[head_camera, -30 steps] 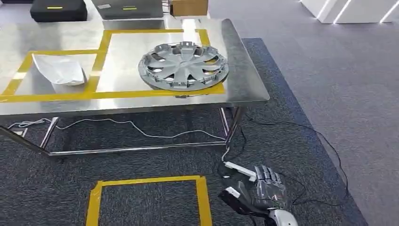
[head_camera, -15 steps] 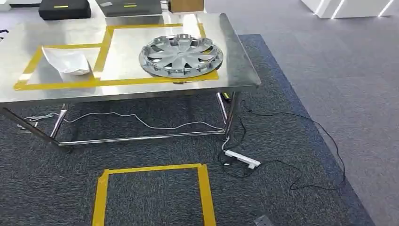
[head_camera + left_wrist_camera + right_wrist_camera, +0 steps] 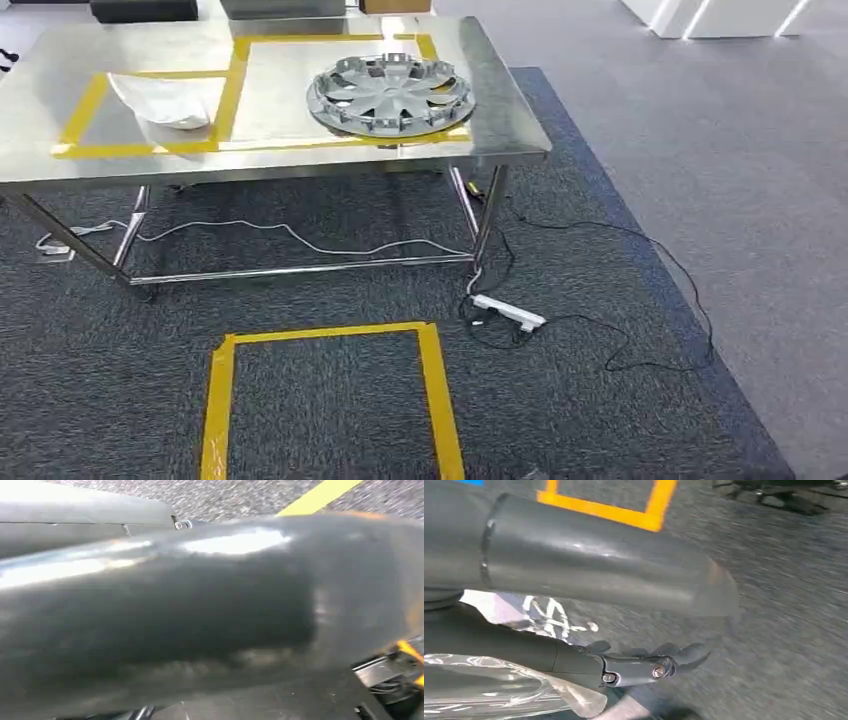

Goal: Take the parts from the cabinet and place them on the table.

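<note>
glossy dark grey rounded shell with bright highlights in the left wrist view, small silver screw at a panel seam, right hand point(image 3: 644, 665) with dark slim fingers point(image 3: 684, 655), silver screws at the knuckles, smooth grey cylindrical cover above

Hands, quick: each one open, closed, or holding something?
Left hand: cannot be told, too blurred.
Right hand: cannot be told; clear plastic lies beside it.
</note>
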Robot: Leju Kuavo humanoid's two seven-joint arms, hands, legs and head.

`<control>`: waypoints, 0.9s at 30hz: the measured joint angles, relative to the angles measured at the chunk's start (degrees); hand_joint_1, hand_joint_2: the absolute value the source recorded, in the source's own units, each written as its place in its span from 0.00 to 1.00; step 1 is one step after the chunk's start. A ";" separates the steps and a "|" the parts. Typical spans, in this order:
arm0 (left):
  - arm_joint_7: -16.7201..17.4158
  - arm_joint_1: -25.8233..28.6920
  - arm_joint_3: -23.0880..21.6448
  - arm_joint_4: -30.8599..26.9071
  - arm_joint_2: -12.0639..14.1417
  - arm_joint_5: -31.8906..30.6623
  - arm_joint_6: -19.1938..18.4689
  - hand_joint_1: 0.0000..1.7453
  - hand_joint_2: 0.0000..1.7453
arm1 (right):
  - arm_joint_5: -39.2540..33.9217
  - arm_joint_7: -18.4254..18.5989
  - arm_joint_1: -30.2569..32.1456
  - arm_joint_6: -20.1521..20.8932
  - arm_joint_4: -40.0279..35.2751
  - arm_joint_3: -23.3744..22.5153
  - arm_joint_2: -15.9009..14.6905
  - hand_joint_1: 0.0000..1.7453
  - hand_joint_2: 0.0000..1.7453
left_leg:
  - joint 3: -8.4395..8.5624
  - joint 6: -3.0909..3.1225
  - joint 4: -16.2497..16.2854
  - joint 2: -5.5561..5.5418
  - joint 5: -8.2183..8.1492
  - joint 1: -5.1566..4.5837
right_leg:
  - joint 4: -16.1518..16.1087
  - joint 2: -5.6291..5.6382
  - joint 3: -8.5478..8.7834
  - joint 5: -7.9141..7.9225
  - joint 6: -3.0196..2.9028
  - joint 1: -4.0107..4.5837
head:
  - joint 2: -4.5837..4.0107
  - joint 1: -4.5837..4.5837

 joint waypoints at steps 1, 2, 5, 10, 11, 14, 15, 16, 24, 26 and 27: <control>-0.35 0.08 -0.04 -0.02 0.00 -0.20 0.15 0.00 0.00 | -0.48 0.00 -0.06 0.09 0.00 0.00 0.00 0.00 0.00 | -0.74 -0.21 -0.01 -0.03 0.73 0.00 | -5.08 0.03 4.03 1.11 -0.37 0.04 | 0.00 0.00; -0.98 0.21 -0.13 -0.02 0.00 -0.39 0.43 0.00 0.00 | -0.96 -0.11 -0.28 0.28 0.02 -0.04 -0.02 0.00 0.00 | -0.97 -0.43 -0.01 -0.05 1.45 0.00 | -11.80 0.14 9.02 -0.40 -0.93 0.13 | 0.00 0.04; -2.52 1.42 -0.26 0.00 0.22 -0.59 1.20 0.00 0.00 | -1.88 -1.55 -0.42 1.18 0.31 -0.26 -0.20 0.00 0.00 | -1.46 -1.50 -0.36 0.19 3.48 0.04 | -18.87 0.33 12.57 -2.47 -1.44 0.70 | 0.00 0.00; -2.82 2.86 -0.63 0.11 0.77 -1.20 1.11 0.00 0.00 | -1.55 -1.88 0.01 1.55 1.07 -0.28 -0.77 0.00 0.00 | -3.46 -2.80 6.84 -0.23 -6.45 0.18 | -18.82 -0.51 8.62 1.36 -3.44 0.50 | 0.00 -1.18; -2.67 2.87 -0.72 0.11 0.90 -1.53 0.96 0.00 0.00 | -1.24 -1.84 0.04 1.55 1.11 -0.31 -0.87 0.00 0.00 | -3.91 -2.92 11.18 -0.23 -9.23 0.17 | -18.64 -0.58 7.62 2.07 -3.56 0.68 | 0.00 -1.29; -2.43 2.81 -1.22 0.11 1.03 -2.23 0.87 0.00 0.00 | -0.83 -1.84 -0.06 1.66 1.27 -0.31 -0.90 0.00 0.00 | -2.41 -2.78 17.31 -0.27 -7.02 0.07 | -17.10 -0.76 4.30 4.05 -3.65 1.10 | -0.02 -1.33; -2.34 2.80 -1.33 0.11 1.07 -2.32 0.87 0.00 0.00 | -0.83 -1.84 -0.06 1.73 1.31 -0.31 -0.90 0.00 0.00 | -0.35 -2.53 15.25 -0.28 -4.72 -0.02 | -16.46 -0.73 2.97 4.60 -3.55 1.18 | -0.02 -1.33; -2.27 2.79 -1.46 0.11 1.09 -2.32 0.87 0.00 0.00 | -0.81 -1.84 -0.04 1.75 1.36 -0.31 -0.90 0.00 0.00 | 3.01 -2.11 10.97 -0.30 -3.56 -0.16 | -15.81 -0.69 1.71 5.07 -3.38 1.22 | 0.00 -1.31; -1.27 2.47 -3.02 0.15 1.31 -4.17 -0.02 0.00 0.00 | -1.96 -1.84 0.14 3.89 1.88 -0.57 -1.25 0.00 0.00 | 7.22 0.77 -2.33 0.07 -3.82 -0.39 | -12.54 -0.11 -2.07 3.00 -0.84 0.86 | -0.02 -1.25; -1.25 2.38 -3.48 0.15 1.33 -4.66 -0.09 0.00 0.00 | -2.45 -1.57 0.20 4.17 1.95 -0.74 -1.27 0.00 0.00 | 5.00 0.76 -2.31 0.09 -2.05 -0.39 | -4.71 -0.02 -3.89 -4.27 -0.03 0.36 | -0.02 -1.16; -1.18 2.37 -3.67 0.15 1.36 -4.72 -0.09 0.00 0.00 | -2.75 -1.57 0.16 4.28 1.97 -0.90 -1.29 0.00 0.00 | 3.91 0.67 -2.24 0.16 -1.19 -0.38 | -0.85 -0.02 -4.37 -5.79 0.25 0.24 | -0.02 -1.07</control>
